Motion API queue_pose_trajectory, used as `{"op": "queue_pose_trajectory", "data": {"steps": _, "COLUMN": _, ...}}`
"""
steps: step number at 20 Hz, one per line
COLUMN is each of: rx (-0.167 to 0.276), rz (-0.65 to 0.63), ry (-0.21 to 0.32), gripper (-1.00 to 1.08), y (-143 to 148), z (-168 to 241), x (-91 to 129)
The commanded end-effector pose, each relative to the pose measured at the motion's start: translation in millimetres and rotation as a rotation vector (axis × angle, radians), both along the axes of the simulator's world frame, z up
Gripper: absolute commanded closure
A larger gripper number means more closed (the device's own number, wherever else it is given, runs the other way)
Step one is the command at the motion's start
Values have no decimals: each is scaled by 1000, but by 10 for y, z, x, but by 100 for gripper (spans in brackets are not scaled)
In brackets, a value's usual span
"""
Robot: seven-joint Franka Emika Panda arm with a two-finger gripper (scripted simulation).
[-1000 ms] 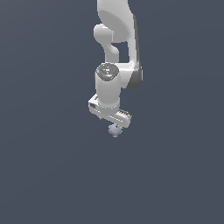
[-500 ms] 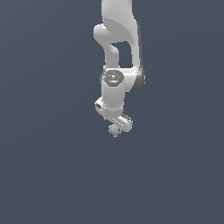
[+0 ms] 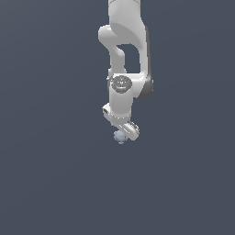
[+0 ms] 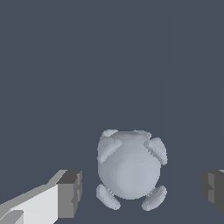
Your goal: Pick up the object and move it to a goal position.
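Note:
The object (image 3: pixel 120 136) is a small pale grey-blue knobbly ball, just under the white hand of the arm in the exterior view. In the wrist view the ball (image 4: pixel 129 168) lies between my two fingertips, with a gap on each side. My gripper (image 4: pixel 141 192) is open around it: one dark pad (image 4: pixel 69 192) stands on one side, the other pad (image 4: pixel 213 189) at the frame's edge. Neither pad touches the ball. In the exterior view my gripper (image 3: pixel 122 134) sits right over the ball and its fingers are hard to make out.
The white arm (image 3: pixel 123 55) comes down from the top of the exterior view. Around it there is only a plain dark grey-blue surface (image 3: pixel 55 174).
The hand has come down a little toward the ball and shifted slightly to the exterior view's right. The ball has stayed in place.

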State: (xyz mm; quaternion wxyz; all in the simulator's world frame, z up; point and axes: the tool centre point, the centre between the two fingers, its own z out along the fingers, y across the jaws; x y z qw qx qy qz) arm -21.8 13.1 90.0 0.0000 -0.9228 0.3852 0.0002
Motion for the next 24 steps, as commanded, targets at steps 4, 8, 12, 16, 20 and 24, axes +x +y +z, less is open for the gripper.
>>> {"op": "queue_pose_trajectory", "data": {"steps": 4, "rx": 0, "rz": -3, "ry": 0, "gripper": -92, "y": 3, "z": -17, "x": -1}}
{"op": "queue_pose_trajectory", "data": {"steps": 8, "rx": 0, "rz": -4, "ry": 0, "gripper": -92, "y": 2, "z": -123, "x": -5}}
{"op": "queue_pose_trajectory", "data": {"steps": 12, "rx": 0, "rz": -6, "ry": 0, "gripper": -92, "y": 1, "z": -324, "x": -12}}
{"op": "queue_pose_trajectory", "data": {"steps": 16, "rx": 0, "rz": -7, "ry": 0, "gripper": -92, "y": 3, "z": -467, "x": -12}}
{"op": "queue_pose_trajectory", "data": {"steps": 20, "rx": 0, "rz": -7, "ry": 0, "gripper": -92, "y": 2, "z": -507, "x": -4}}
{"op": "queue_pose_trajectory", "data": {"steps": 24, "rx": 0, "rz": -7, "ry": 0, "gripper": 108, "y": 2, "z": -507, "x": -4}}
